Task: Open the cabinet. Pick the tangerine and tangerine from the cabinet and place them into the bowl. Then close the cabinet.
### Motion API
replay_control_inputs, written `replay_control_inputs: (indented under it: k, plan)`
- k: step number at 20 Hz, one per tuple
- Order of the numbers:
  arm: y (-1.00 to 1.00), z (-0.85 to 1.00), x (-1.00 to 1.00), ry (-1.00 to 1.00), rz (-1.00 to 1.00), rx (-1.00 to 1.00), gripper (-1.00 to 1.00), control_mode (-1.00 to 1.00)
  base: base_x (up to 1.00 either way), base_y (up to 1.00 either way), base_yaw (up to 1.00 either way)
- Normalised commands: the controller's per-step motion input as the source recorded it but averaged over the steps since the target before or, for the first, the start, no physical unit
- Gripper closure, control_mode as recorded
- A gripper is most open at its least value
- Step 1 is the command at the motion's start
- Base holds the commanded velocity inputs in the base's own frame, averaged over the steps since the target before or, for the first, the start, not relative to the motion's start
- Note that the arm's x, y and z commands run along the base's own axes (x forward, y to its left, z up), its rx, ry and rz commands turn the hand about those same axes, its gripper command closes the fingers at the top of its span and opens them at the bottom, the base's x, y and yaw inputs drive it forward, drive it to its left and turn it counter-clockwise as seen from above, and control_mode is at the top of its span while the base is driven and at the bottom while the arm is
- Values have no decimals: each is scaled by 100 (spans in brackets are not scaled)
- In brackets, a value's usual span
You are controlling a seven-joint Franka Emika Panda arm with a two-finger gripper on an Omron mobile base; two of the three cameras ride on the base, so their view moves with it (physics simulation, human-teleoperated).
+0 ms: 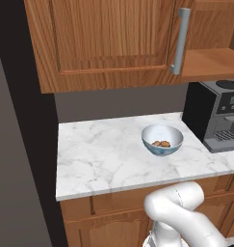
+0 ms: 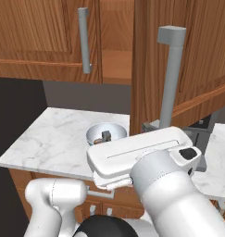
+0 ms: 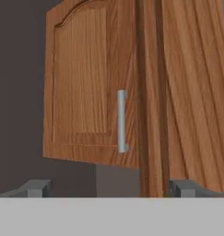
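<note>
The cabinet [image 1: 109,38] hangs above the counter, its left door shut with a grey bar handle [image 1: 181,41]. Its right door [image 2: 197,55] stands swung out, handle [image 2: 171,78] facing me, and a bare shelf [image 1: 210,62] shows inside. On the marble counter sits the bowl [image 1: 162,140], and a few small brown pieces [image 1: 161,143] lie inside it. In the right base view the bowl [image 2: 106,133] is half hidden behind my hand. My gripper [image 3: 111,189] is open and holds nothing. It faces the open door's edge [image 3: 150,92], with the shut door's handle [image 3: 121,120] to the left.
A black and grey coffee machine [image 1: 217,116] stands on the counter right of the bowl. A dark wall [image 1: 22,144] bounds the counter's left end. Base cabinets [image 1: 104,222] run below. My white arm [image 2: 146,185] fills the foreground under the open door.
</note>
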Motion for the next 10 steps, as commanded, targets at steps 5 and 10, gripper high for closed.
replay_control_inputs:
  k: [5,10]
  plan:
    - [-53,-9,24,-17,16,5,-100,-100,0,0,0]
    - [-60,6,-1,-15,4,8,-100,-100,0,0,0]
